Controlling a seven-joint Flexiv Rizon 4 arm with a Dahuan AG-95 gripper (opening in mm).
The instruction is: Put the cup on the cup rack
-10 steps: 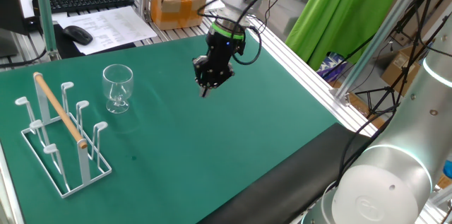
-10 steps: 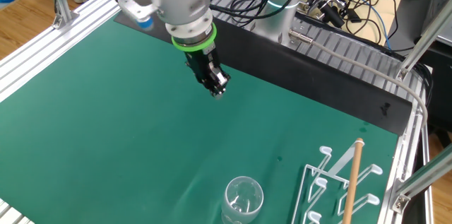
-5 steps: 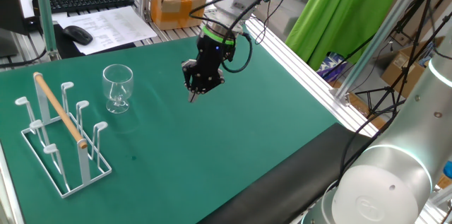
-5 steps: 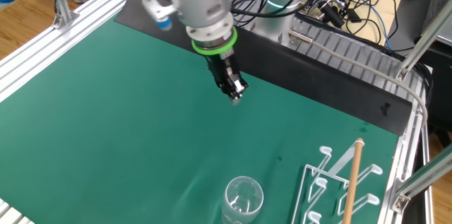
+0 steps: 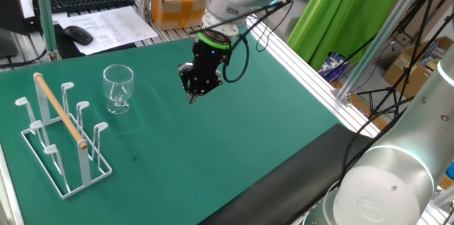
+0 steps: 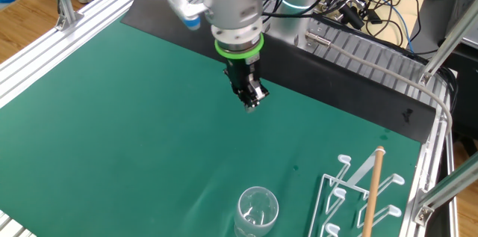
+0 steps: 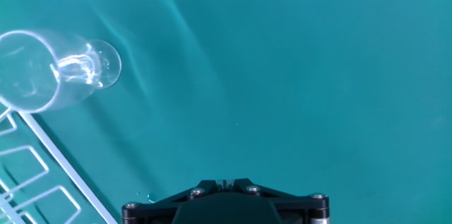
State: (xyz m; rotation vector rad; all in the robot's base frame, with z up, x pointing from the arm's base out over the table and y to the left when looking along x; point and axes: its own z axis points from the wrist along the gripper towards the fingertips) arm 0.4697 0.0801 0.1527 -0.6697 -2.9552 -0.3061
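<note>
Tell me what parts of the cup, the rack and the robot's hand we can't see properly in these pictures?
- Gripper: the hand view shows only its black body at the bottom edge, so the fingertips are cut off.
- Cup: the other fixed view's bottom edge cuts off its stem and foot.
- Cup rack: that same edge cuts off part of it; the hand view shows only a few wires in the corner.
- Cup rack's base: one fixed view's bottom edge trims it.

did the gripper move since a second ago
Yes. In one fixed view the gripper has shifted left, closer to the cup, which stays upright beside the cup rack.
</note>
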